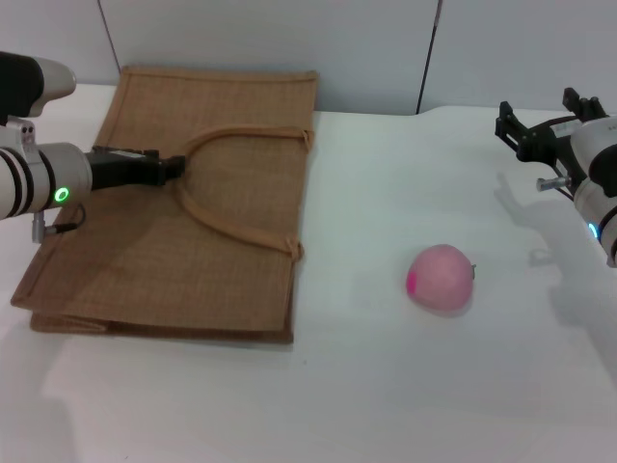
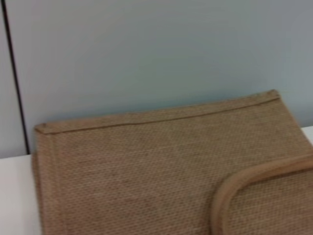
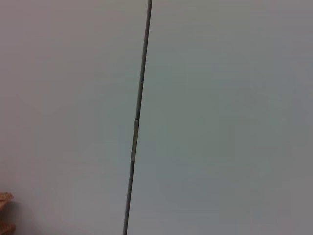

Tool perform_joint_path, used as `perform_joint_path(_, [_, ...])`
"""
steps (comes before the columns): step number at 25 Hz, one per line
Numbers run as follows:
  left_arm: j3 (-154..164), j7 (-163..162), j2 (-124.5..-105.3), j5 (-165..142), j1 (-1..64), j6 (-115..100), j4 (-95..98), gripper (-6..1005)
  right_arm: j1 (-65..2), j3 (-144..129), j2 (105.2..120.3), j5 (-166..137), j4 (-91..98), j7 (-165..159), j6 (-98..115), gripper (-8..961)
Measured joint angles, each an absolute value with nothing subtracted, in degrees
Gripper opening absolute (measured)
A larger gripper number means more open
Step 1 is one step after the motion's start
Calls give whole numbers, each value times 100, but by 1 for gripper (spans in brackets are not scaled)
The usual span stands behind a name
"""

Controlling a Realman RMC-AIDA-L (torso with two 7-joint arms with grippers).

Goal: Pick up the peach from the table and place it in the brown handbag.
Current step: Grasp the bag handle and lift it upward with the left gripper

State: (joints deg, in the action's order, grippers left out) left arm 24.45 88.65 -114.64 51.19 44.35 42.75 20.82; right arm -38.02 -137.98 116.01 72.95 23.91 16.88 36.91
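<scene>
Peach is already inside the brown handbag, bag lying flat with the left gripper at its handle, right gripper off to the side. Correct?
Not quite. In the head view the peach lies on the bare table, apart from the brown handbag. The rest holds: the bag lies flat, the left gripper is at its handle, and the right gripper is off to the side.

I'm seeing the peach sitting on the white table, pale pink with a brighter magenta spot facing left and a tiny stem poking right. The brown handbag is lying flat well to its left, woven jute, its arched handles resting on top.
</scene>
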Motion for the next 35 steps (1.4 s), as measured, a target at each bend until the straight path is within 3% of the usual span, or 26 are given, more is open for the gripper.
perform_joint_path(11, [2461,8850,-11496,5116,4440,4131,2065,321,-3823,-13817,11601,7295,2391,1688,3691,879])
perform_joint_path(24, [2460,8852,-11505,5130,4490,4079,2065,286,-3828,-13816,11601,7295,2382,1688,3691,879])
perform_joint_path(30, [2461,8851,-11505,5118,4520,4082,2066,156,-3840,-13816,11602,7295,2382,1688,3691,880])
perform_joint_path(35, [2466,8868,-11480,5116,4537,4085,1961,167,-3843,-13816,11602,7295,2382,1687,3688,880])
